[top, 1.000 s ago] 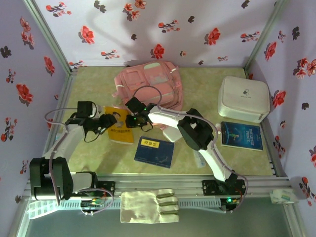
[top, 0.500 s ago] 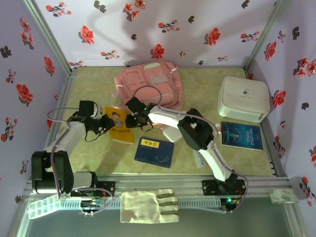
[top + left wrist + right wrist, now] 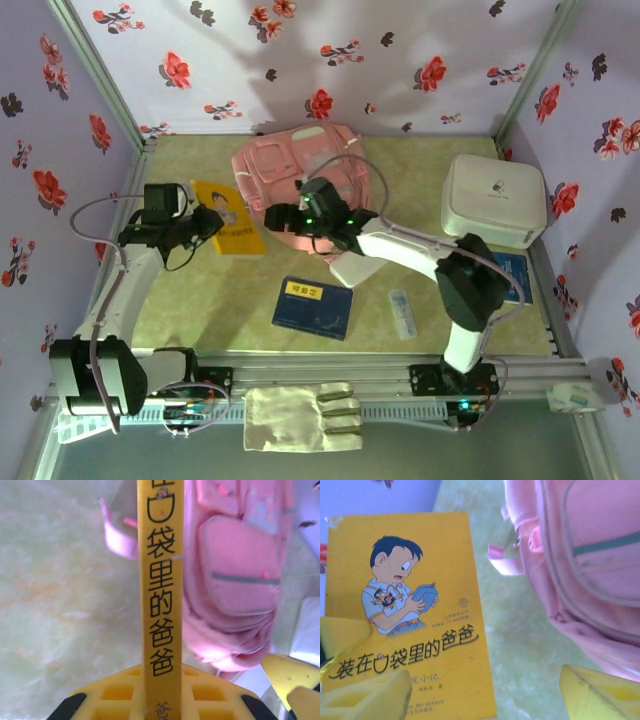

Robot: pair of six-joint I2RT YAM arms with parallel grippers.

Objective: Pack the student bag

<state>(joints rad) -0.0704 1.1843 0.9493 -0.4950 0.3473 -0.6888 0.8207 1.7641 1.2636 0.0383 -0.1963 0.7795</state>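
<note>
The left hand [image 3: 205, 226] is pinching the yellow book [image 3: 232, 222] by its thin edge, just off the left side of the student bag [image 3: 305, 165]. The right hand [image 3: 280, 216] sits at the bag's near-left corner with its 2 fingers spread wide and nothing in them. The bag itself lies flat on the desk [image 3: 200, 290], front pockets up. The white box [image 3: 493, 200] is well off to its right and a blue book [image 3: 313, 307] is in front of it.

What I'd worry about:
- The book is a slim glossy paperback held on a narrow strip. It could easily pivot or slide out of the pads if a corner snags.
- There's plenty to snag on. The bag is soft pink fabric with puffy rounded pockets, piped seams and a loose strap loop on the book's side.
- I can't tell if any zip is open, so the book may just butt against closed fabric.
- Nothing is holding the bag, and the desk looks like smooth marbled green, so a push could just skate the bag away.
- Both hands are crowded at the same corner of the bag, so a bump looks possible.

The pads look like hard yellow waffle-grid plastic, not very grippy on a shiny cover.
</note>
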